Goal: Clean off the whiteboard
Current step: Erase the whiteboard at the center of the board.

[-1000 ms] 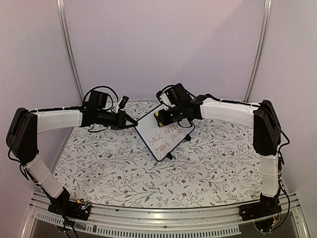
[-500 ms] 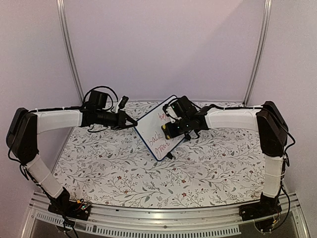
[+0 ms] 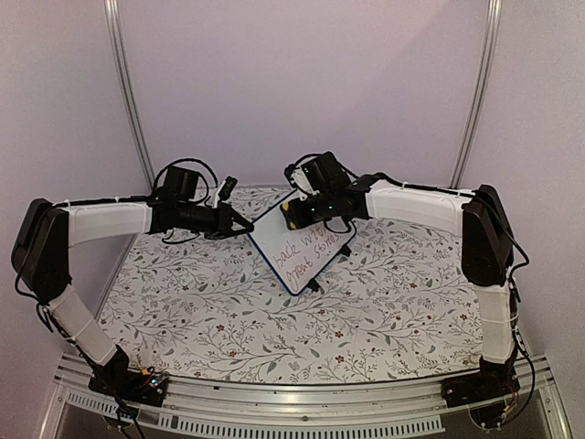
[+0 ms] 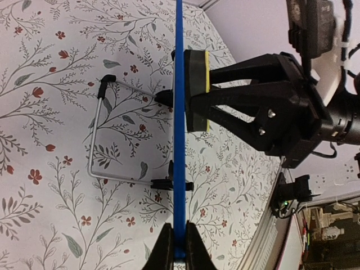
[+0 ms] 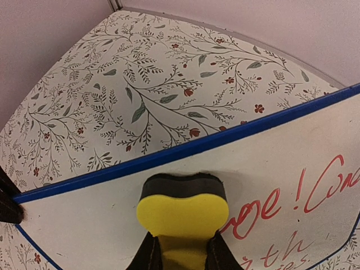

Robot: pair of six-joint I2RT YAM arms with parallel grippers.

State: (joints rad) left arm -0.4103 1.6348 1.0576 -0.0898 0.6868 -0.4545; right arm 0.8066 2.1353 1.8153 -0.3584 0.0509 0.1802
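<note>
Because the left claw (image 4: 179,250) pinches just the thin edge of the whiteboard (image 3: 306,251), tilted over mid-bench (image 3: 210,320), hard pressure from the sponge (image 5: 181,216) gripped by the right claw (image 5: 181,256) could twist it loose.

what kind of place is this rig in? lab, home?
Probably a lab test cell, not a home. The left arm and right arm are bolted to an aluminium rail, and plain walls with metal poles box in a floral cloth.
</note>
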